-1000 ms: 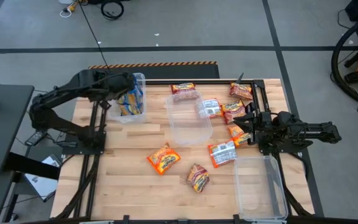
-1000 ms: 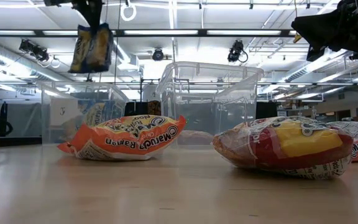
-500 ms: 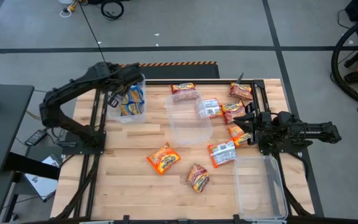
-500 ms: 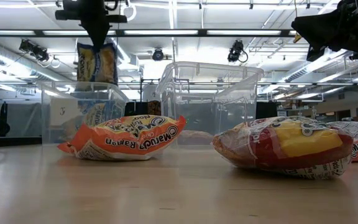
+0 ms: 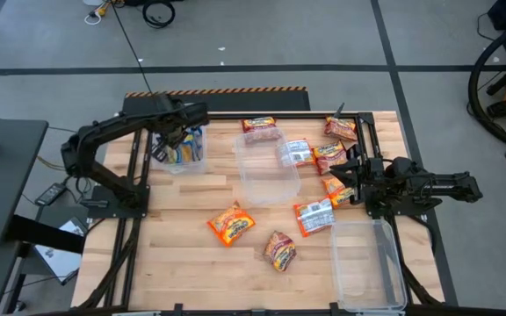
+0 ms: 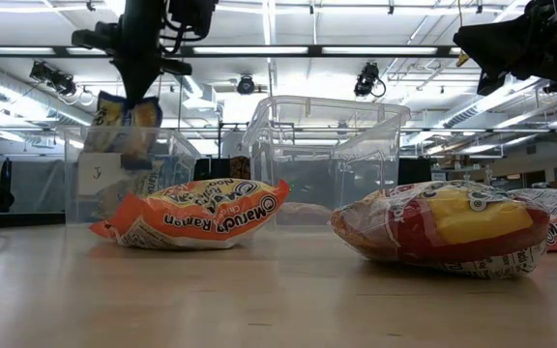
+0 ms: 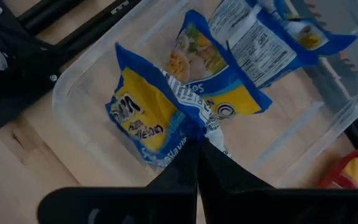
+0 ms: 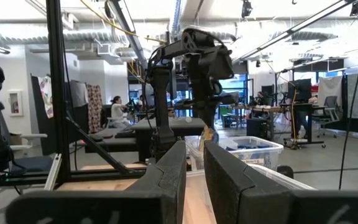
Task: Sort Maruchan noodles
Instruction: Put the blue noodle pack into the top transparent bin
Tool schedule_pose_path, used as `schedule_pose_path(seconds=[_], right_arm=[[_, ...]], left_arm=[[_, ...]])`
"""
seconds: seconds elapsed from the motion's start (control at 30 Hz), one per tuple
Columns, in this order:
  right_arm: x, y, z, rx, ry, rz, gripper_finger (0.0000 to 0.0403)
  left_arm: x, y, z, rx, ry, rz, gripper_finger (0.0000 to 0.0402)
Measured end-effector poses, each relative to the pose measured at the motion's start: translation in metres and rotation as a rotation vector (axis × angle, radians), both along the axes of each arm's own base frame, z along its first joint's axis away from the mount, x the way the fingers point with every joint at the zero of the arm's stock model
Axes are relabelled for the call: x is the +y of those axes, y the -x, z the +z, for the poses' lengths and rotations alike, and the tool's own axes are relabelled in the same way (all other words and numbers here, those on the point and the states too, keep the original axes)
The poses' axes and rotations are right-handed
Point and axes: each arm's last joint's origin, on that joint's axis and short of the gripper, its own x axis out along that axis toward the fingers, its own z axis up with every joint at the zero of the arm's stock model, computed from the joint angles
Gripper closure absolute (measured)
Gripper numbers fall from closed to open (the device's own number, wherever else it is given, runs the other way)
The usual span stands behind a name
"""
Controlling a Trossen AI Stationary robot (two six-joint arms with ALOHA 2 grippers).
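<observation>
One blue-and-yellow packet (image 7: 157,121) hung pinched by its crimped edge in your left end effector (image 7: 196,148), whose fingers were shut tight on it, directly over the clear bin (image 5: 193,163) at the tabletop's (image 5: 183,211) far left, where other blue packets (image 7: 269,34) already lay. To finish well, you needed to lower until the packet nearly touched those below, keep it inside the bin walls, then let go and lift straight up so the wrapper did not snag. Your right end effector (image 5: 348,178) waited, narrowly parted and holding nothing, above the orange and red packets (image 5: 314,154) at the right.
</observation>
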Motion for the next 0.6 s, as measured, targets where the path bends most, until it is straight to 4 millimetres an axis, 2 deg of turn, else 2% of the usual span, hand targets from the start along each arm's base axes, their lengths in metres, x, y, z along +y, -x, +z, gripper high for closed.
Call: schedule_pose_path(seconds=[0.13, 0.4, 0.6], right_arm=[[0.0, 0.0, 0.0, 0.0, 0.0, -0.001, 0.0339], [0.0, 0.0, 0.0, 0.0, 0.0, -0.001, 0.0339], [0.0, 0.0, 0.0, 0.0, 0.0, 0.0, 0.0339]], left_arm=[[0.001, -0.002, -0.011, -0.02, 0.015, 0.011, 0.0398], [0.003, -0.005, -0.047, -0.056, 0.079, 0.038, 0.0397], [0.007, -0.002, -0.057, -0.028, 0.062, 0.043, 0.0397]])
